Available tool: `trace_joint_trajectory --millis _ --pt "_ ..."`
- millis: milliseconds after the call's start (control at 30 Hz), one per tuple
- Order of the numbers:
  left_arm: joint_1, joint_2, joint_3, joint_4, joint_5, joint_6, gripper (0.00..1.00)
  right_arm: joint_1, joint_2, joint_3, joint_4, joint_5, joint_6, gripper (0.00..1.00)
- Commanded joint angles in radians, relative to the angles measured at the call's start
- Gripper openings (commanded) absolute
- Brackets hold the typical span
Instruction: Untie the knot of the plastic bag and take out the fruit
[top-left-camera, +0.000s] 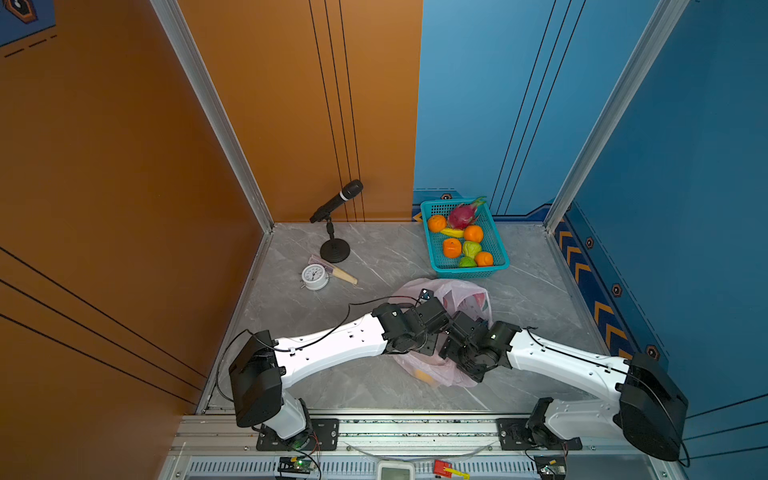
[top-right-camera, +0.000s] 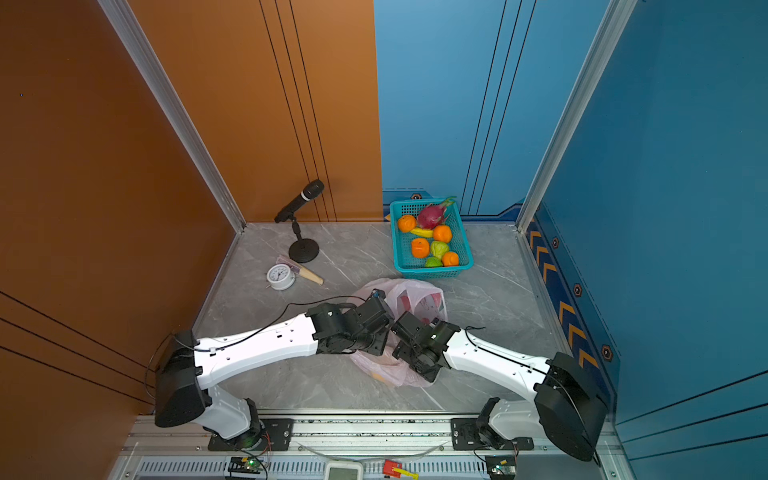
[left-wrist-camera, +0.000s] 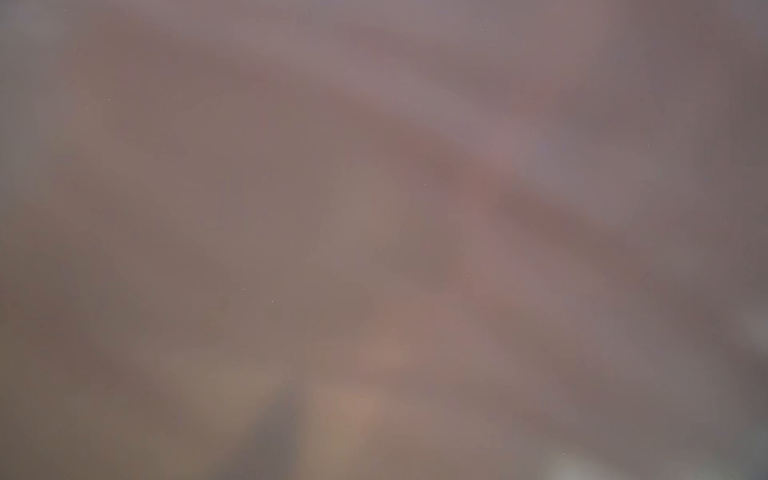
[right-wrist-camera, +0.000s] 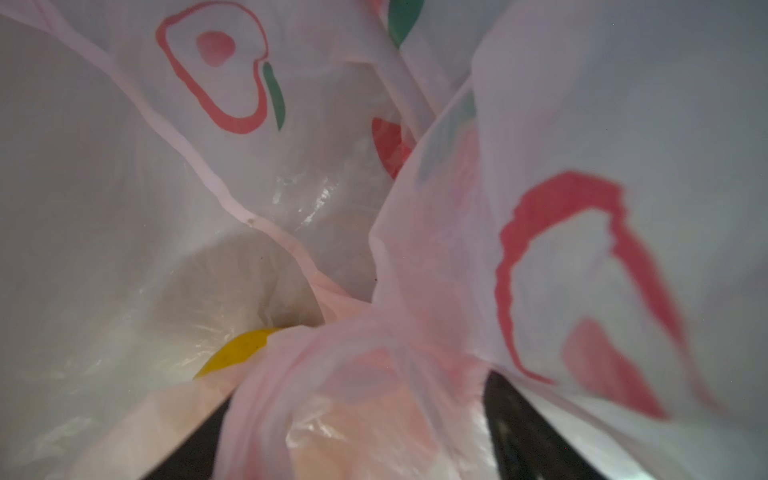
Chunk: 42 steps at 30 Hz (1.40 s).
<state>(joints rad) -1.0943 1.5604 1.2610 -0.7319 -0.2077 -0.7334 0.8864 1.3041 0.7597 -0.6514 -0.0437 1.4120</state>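
crinkled translucent plastic bag (top-left-camera: 461, 291), round glossy fruit (top-left-camera: 451, 247), perforated basket (top-left-camera: 471, 273)

1 teal basket (top-left-camera: 469, 272) holds 4 orange tangerines (top-left-camera: 436, 223), 2 green fruits (top-left-camera: 471, 248), 1 dragon fruit (top-left-camera: 461, 216) and 1 banana (top-left-camera: 451, 232). On the counter (top-left-camera: 374, 257): 1 plastic bag (top-left-camera: 461, 291), 1 microphone (top-left-camera: 336, 201), 1 alarm clock (top-left-camera: 313, 276), 1 folded fan (top-left-camera: 343, 274). 2 robot arms (top-left-camera: 332, 345) reach in. How many fruits lie inside the bag cannot be counted.

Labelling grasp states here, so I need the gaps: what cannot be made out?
Left gripper: hidden beneath its wrist in both top views; left wrist view is pure blur.
Right gripper: fingers flank the bunched plastic bag in the right wrist view; grip unclear.
Fruit inside: film hides all but a yellow sliver.
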Motion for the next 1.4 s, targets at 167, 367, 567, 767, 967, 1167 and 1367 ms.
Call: trace_joint_trajectory --millis 167,367,567,767,967,1167,1367 --pt "-0.045 -0.113 -0.185 0.065 0.048 -0.178 0.50 0.029 -0.080 -0.102 0.100 0.084 0.014 0.26" --pt "-0.073 -0.146 -0.290 0.164 0.076 -0.230 0.49 0.008 -0.155 -0.115 0.210 0.187 -0.006 0.04" --pt "-0.072 -0.132 -0.328 0.217 0.082 -0.241 0.48 -0.035 -0.264 -0.139 0.388 0.239 -0.092 0.00" --pt "-0.069 -0.098 -0.368 0.276 0.106 -0.238 0.44 -0.045 -0.411 -0.242 0.439 0.318 -0.226 0.01" --pt "-0.075 -0.073 -0.367 0.306 0.116 -0.229 0.41 -0.076 -0.536 -0.348 0.385 0.167 -0.448 0.04" --pt "-0.071 -0.112 -0.334 0.296 0.083 -0.191 0.52 -0.078 -0.614 -0.390 0.217 0.140 -0.616 0.00" --pt "-0.045 -0.152 -0.277 0.306 0.074 -0.149 0.53 -0.077 -0.623 -0.419 0.222 0.120 -0.641 0.00"
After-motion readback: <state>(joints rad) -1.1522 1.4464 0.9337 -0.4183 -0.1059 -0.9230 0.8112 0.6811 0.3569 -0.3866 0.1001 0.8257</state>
